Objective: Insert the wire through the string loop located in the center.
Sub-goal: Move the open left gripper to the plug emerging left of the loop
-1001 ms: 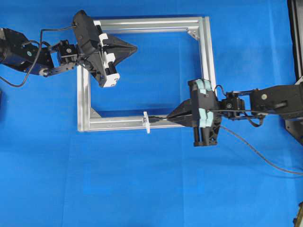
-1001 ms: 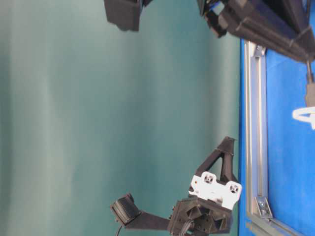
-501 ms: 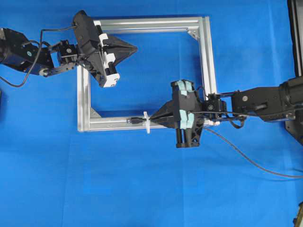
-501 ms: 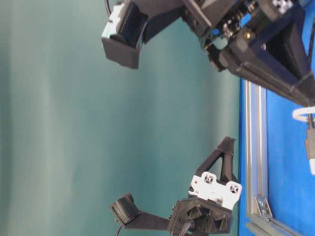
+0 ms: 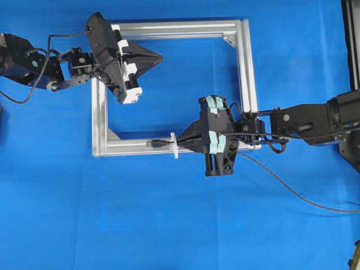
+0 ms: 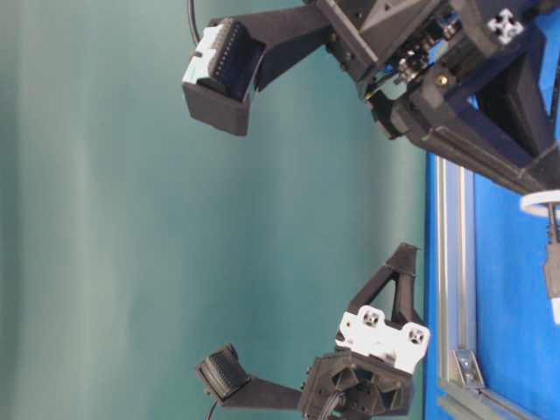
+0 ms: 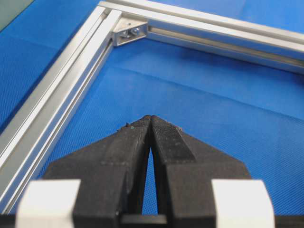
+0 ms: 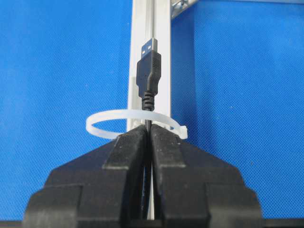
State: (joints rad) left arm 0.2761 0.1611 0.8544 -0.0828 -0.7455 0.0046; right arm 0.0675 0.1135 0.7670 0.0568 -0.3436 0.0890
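The wire's black plug (image 8: pixel 148 71) with its metallic end pokes out past the white string loop (image 8: pixel 102 118), lying along the silver frame's bar (image 8: pixel 161 28). My right gripper (image 8: pixel 148 128) is shut on the wire just behind the loop. From overhead, the right gripper (image 5: pixel 180 140) touches the loop (image 5: pixel 175 145), and the plug (image 5: pixel 156 144) lies left of it on the frame's (image 5: pixel 247 67) lower bar. The wire (image 5: pixel 292 188) trails off to the right. My left gripper (image 5: pixel 160 57) is shut on nothing, hovering inside the frame's upper left corner (image 7: pixel 61 95).
Blue cloth (image 5: pixel 169 225) covers the table. A black stand (image 5: pixel 351 45) runs along the right edge. The right arm (image 5: pixel 304 121) stretches across the frame's right bar. A corner bracket (image 7: pixel 129 31) lies ahead of the left gripper (image 7: pixel 150 117).
My right gripper has moved left with the wire. The plug, which lay right of the loop, has passed through it and now sticks out on the left. The left arm stayed put.
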